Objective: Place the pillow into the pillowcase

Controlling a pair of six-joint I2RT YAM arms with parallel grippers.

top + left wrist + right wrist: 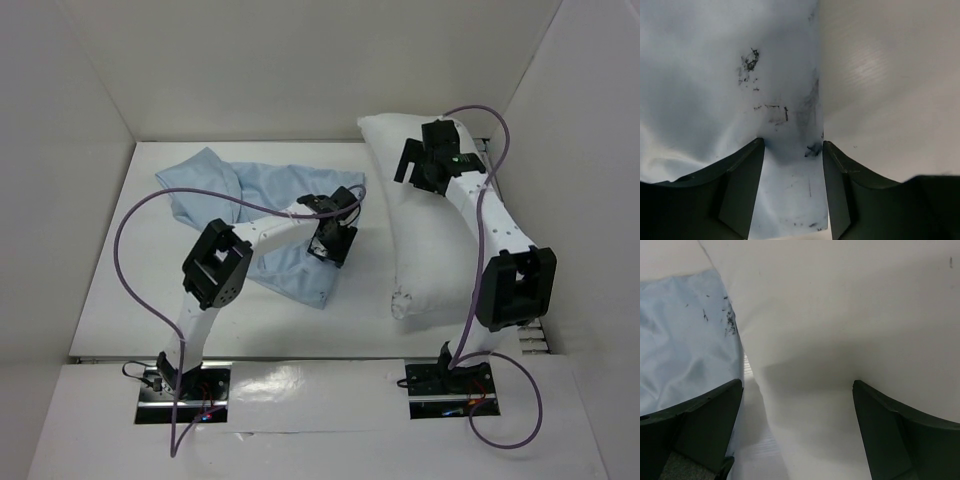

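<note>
My left gripper (792, 192) hangs with its jaws partly apart and nothing held, poised over the right-hand edge of the light blue pillowcase (710, 75). Dark smudges mark the cloth just beyond my fingers, and the bare white table (890, 80) shows to the right of it. My right gripper (797, 435) is spread wide and empty over the far half of the plump white pillow (865, 305), which lies lengthwise along the right side of the table, with the limp, wrinkled pillowcase just beside it to the left.
</note>
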